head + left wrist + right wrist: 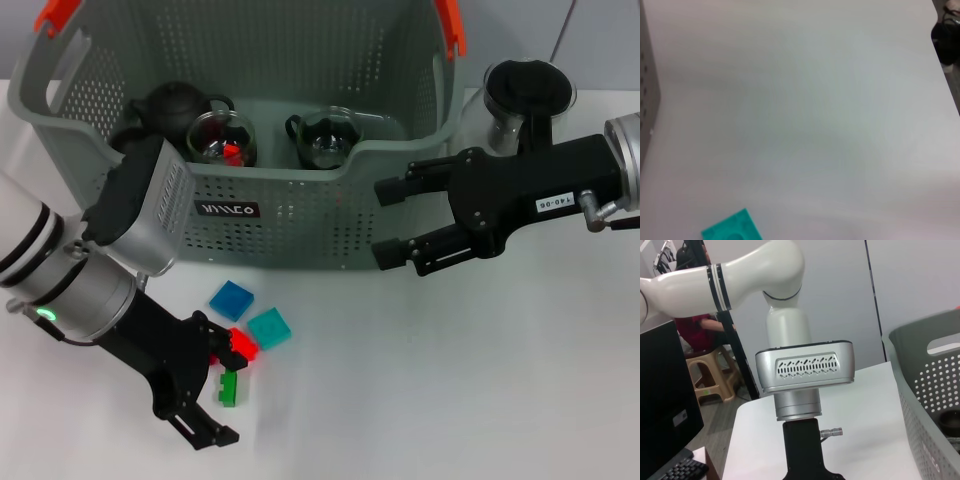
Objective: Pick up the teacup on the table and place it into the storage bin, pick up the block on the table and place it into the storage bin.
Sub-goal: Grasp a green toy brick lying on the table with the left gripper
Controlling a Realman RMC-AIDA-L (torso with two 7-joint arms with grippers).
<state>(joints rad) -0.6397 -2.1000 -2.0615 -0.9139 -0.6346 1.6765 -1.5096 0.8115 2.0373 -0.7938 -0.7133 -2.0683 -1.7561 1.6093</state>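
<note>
The grey-green storage bin (300, 205) stands at the back and holds two glass teacups (222, 138) (325, 137) beside a black teapot (172, 105). Low over the table at the front left, my left gripper (226, 398) is open. A small green block (230, 387) lies between its fingers and a red block (241, 344) sits at the upper fingertip. A blue block (232, 298) and a teal block (270, 327) (732, 231) lie just beyond. In front of the bin's right corner hovers my right gripper (382, 222), open and empty.
A glass jar with a black lid (525, 95) stands on the table right of the bin, behind my right arm. The bin's wall (647, 100) (930, 385) shows at the edge of both wrist views. The white table (450, 380) stretches to the front right.
</note>
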